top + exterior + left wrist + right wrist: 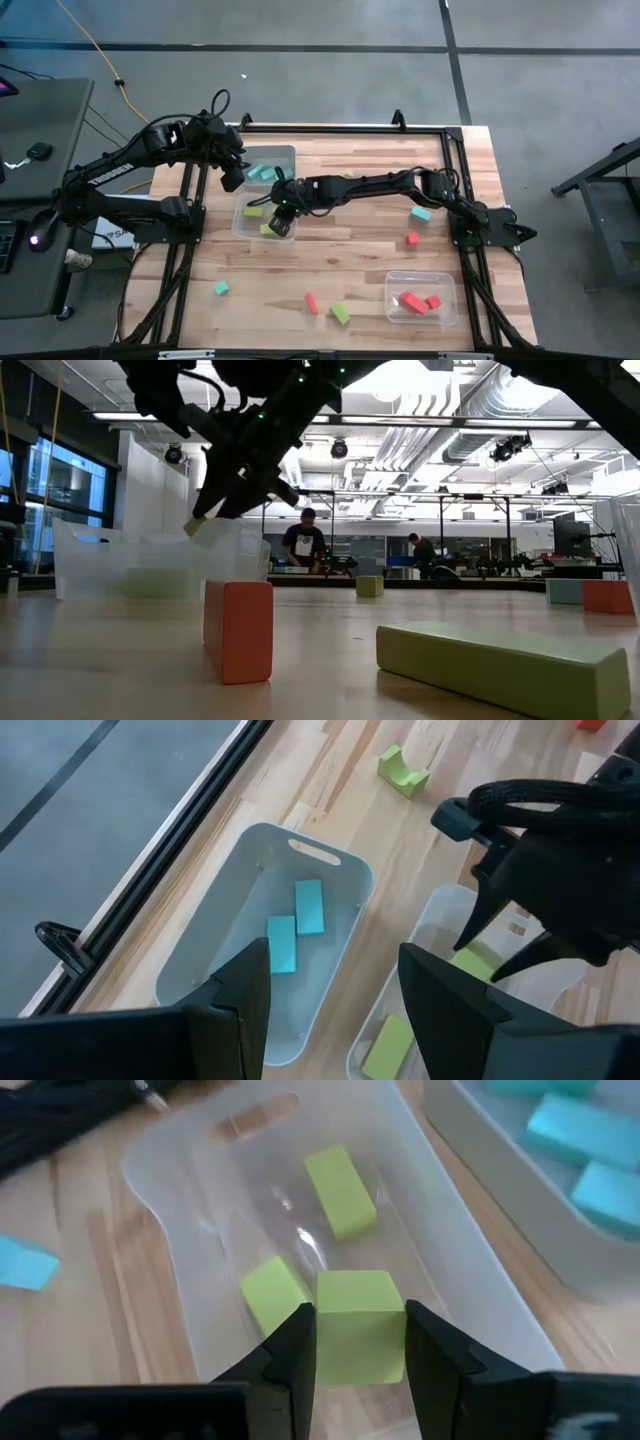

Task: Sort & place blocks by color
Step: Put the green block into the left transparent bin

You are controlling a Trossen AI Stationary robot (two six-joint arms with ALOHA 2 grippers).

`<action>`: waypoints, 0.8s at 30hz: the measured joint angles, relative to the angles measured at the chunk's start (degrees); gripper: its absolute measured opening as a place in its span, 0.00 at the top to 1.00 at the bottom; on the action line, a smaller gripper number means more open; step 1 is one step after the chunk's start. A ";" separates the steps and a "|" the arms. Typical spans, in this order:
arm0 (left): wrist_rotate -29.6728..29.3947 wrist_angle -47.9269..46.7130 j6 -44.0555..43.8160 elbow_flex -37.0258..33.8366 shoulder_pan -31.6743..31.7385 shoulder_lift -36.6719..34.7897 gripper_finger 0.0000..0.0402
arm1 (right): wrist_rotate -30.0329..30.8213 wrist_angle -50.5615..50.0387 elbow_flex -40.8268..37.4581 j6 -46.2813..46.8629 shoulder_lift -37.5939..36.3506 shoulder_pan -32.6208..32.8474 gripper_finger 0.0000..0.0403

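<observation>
My right gripper [358, 1330] reaches from the table's right over the clear bin [245, 222] that has two lime green blocks [340, 1190] lying on its floor. It is shut on a third green block [360, 1342]. Beside that bin, toward the far edge, a second clear bin [225, 945] holds three cyan-blue blocks [297, 925]. My left gripper [335, 990] hovers open above this second bin, with nothing between its fingers. My right gripper pinches the green block by two opposite side faces [328, 1345] between its two fingers. The fingers slant downward, coming from the table's right side. The block [195, 525] is lifted clear, just above the open top of the bin with the green blocks.
A third clear bin [445, 310] with red-orange blocks stands near the front right. Loose blocks lie on the wood: cyan [221, 288], red [312, 303], green [341, 314], red [412, 238], cyan [421, 213] and a green arch [403, 768]. A black frame [300, 127] rims the table.
</observation>
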 joint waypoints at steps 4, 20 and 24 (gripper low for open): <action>0.00 0.00 -0.18 0.00 -0.02 0.00 0.58 | -0.30 -2.14 0.00 1.28 0.13 -0.60 0.76; 0.00 0.00 -0.56 0.00 -0.02 0.00 0.58 | 1.91 -2.15 0.00 1.01 0.13 -0.41 0.62; 0.00 0.00 -0.56 0.00 -0.02 0.00 0.58 | 1.91 -2.13 0.00 0.98 0.13 -0.41 0.58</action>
